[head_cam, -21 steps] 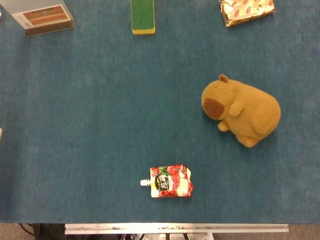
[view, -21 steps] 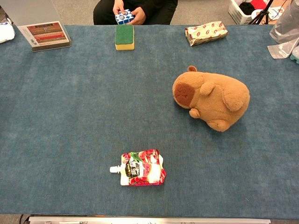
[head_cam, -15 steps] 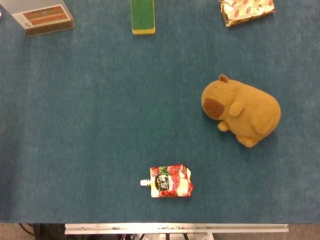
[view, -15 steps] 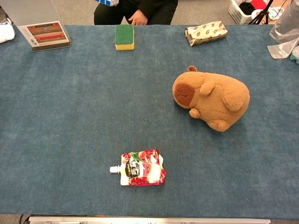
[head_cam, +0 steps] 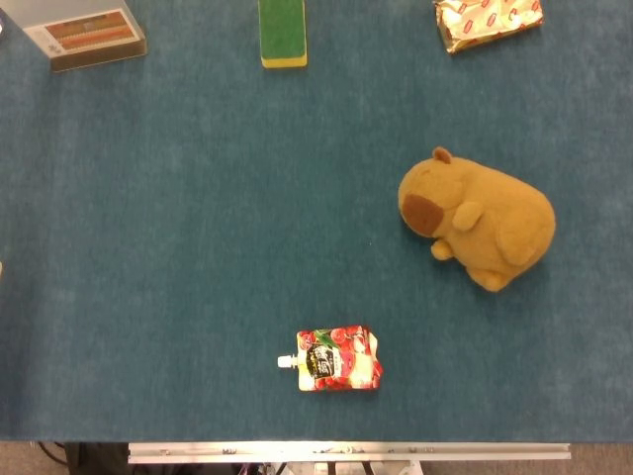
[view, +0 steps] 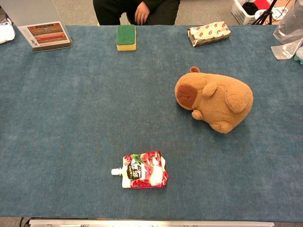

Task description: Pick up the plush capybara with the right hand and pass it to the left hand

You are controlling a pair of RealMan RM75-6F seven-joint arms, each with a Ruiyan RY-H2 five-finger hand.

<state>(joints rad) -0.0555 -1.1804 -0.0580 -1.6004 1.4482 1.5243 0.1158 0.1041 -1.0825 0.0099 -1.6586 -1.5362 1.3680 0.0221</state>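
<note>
Table (head_cam: 178, 218), blue cloth, fills both views; wide bare stretch across centre and left. Plush capybara (head_cam: 477, 218) lies right of centre, long axis running upper left to lower right, snout toward frame left, well clear of every edge. Drink pouch (head_cam: 336, 359) sits near the bottom edge, spout left. Sponge (head_cam: 282, 32) at top edge. Neither of my hands shows in either view; state cannot be told.

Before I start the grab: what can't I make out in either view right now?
- Both hands: outside both views.
- Capybara underside and far flank: hidden by its own body.
- Pouch label: print too small.
- Box and sponge: cut by head view's top edge.
</note>
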